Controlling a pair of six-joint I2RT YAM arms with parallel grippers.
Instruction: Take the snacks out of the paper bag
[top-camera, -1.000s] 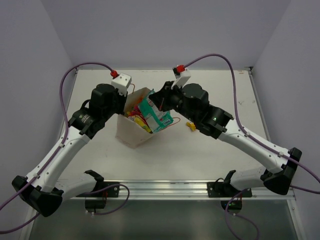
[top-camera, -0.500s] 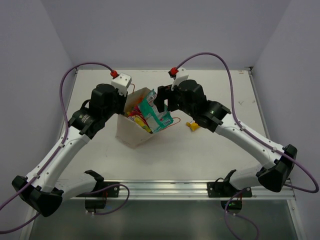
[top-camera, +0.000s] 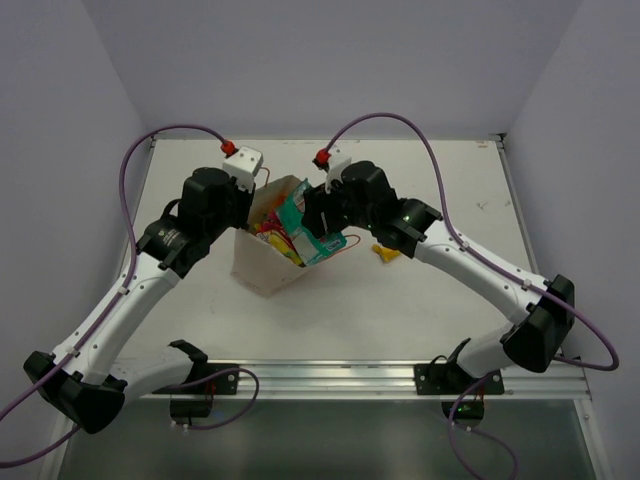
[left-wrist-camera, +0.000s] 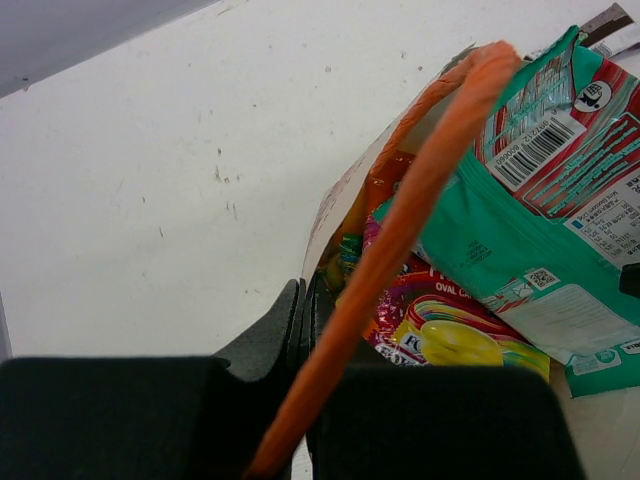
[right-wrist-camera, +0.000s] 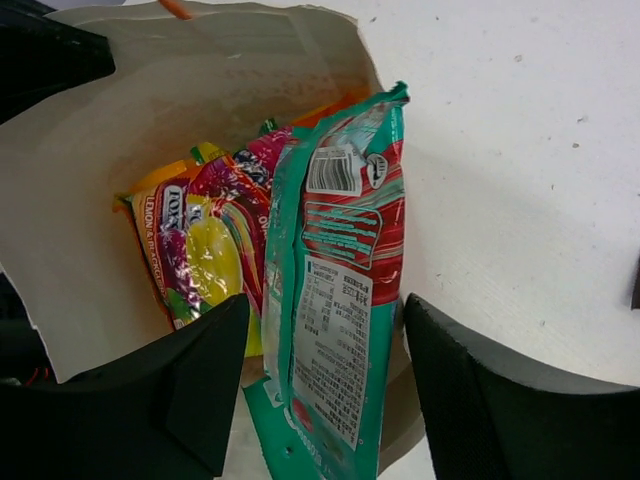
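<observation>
The cream paper bag (top-camera: 262, 262) stands on the table with its mouth facing up. My left gripper (left-wrist-camera: 305, 312) is shut on its rim, and the orange string handle (left-wrist-camera: 425, 170) runs across the fingers. A teal packet (right-wrist-camera: 340, 300) sticks out of the mouth. My right gripper (right-wrist-camera: 322, 352) is open and straddles it, one finger (right-wrist-camera: 195, 385) on each side, the right one almost touching. Deeper inside lie a red-yellow packet (right-wrist-camera: 205, 250) and an orange one (right-wrist-camera: 150, 190). From above, the right gripper (top-camera: 312, 215) sits at the bag's mouth.
A small yellow packet (top-camera: 385, 252) lies on the white table (top-camera: 420, 300) just right of the bag. The left arm's wrist (top-camera: 215, 200) crowds the bag's far-left side. Walls close in the table on both sides and at the back.
My right gripper has opened and come down to the bag's mouth, around the teal packet. The left gripper and the bag have not moved.
</observation>
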